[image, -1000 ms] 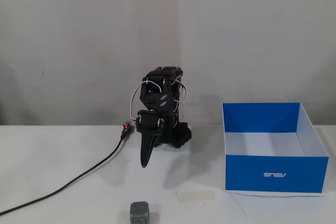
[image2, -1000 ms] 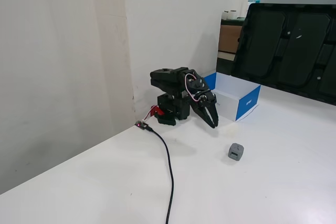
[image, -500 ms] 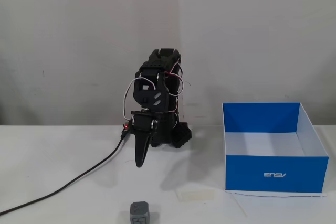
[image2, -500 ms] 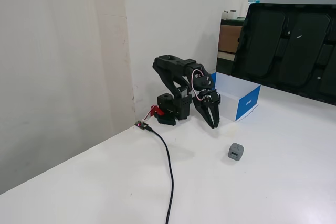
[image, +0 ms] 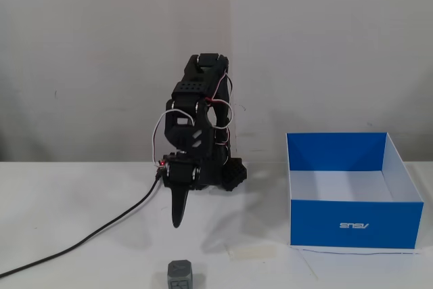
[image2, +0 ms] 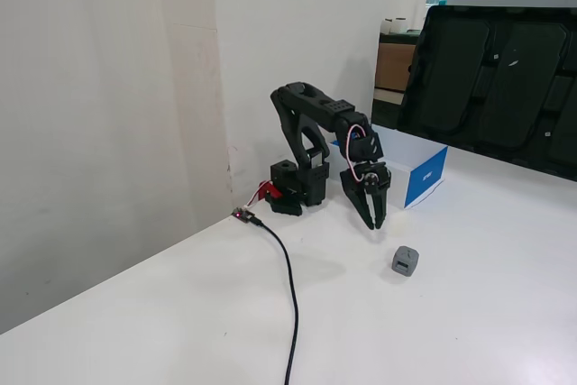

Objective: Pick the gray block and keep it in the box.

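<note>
Gray block (image: 180, 275), free on the table (image: 81, 201) in front of the empty, nearly closed gripper (image: 178, 220), probably light and rigid, best pinched across opposite flat faces.

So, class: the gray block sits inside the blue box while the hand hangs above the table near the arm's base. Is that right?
Not quite. The gray block is not inside the box; it rests on the white table, apart from the box, as both fixed views show. The rest holds: the hand hangs above the table near the arm's base, holding nothing.
</note>
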